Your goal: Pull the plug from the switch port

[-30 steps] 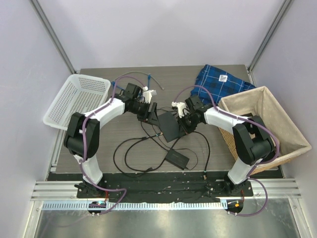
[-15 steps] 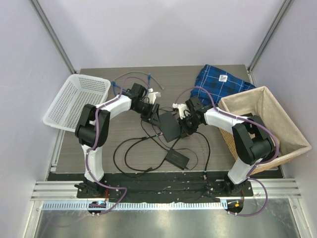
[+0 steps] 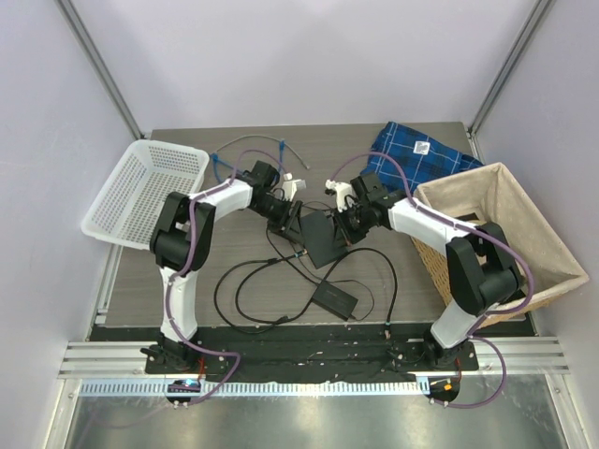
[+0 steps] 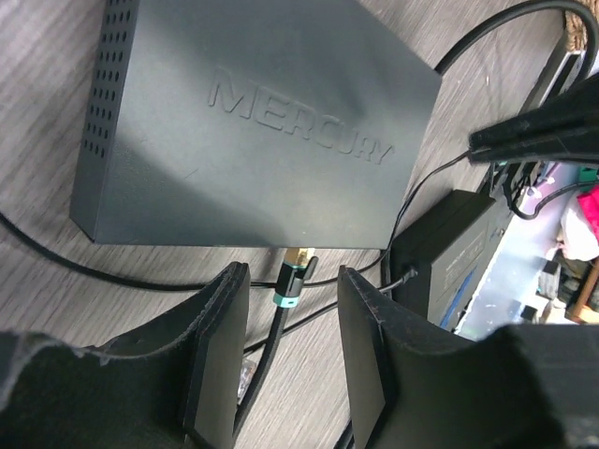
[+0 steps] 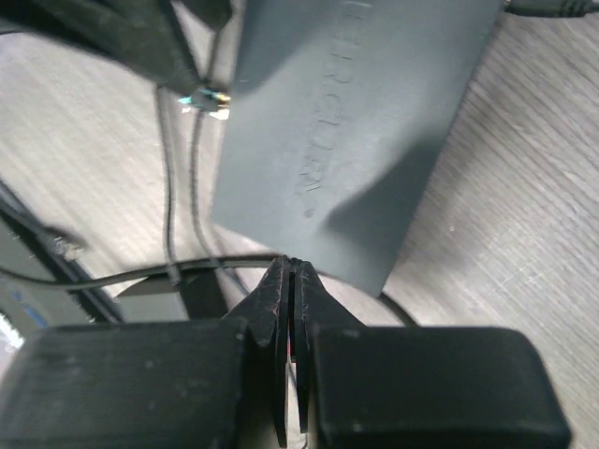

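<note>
Two arms meet over a flat dark grey rectangular switch box (image 3: 323,238) embossed MERCURY, which lies mid-way across the grey wood-grain tabletop (image 3: 318,150). The left jaws stand partly apart. Their black fingers (image 4: 220,355) flank, without touching, a small cable plug with a teal band and gold tip (image 4: 291,278). The plug lies at the box's long edge (image 4: 206,234), where the switch port is lost in shadow; whether the tip sits inside the port cannot be told. The right jaws are pressed tip to tip with nothing visible between them, at another edge of the box, beside a thin black cable (image 5: 112,274). A smaller black power brick (image 3: 335,297) lies nearer the arm bases. A white perforated plastic basket (image 3: 140,196) stands at left; a blue plaid cloth (image 3: 412,154) and a cloth-lined wicker basket (image 3: 505,234) are at right.
</note>
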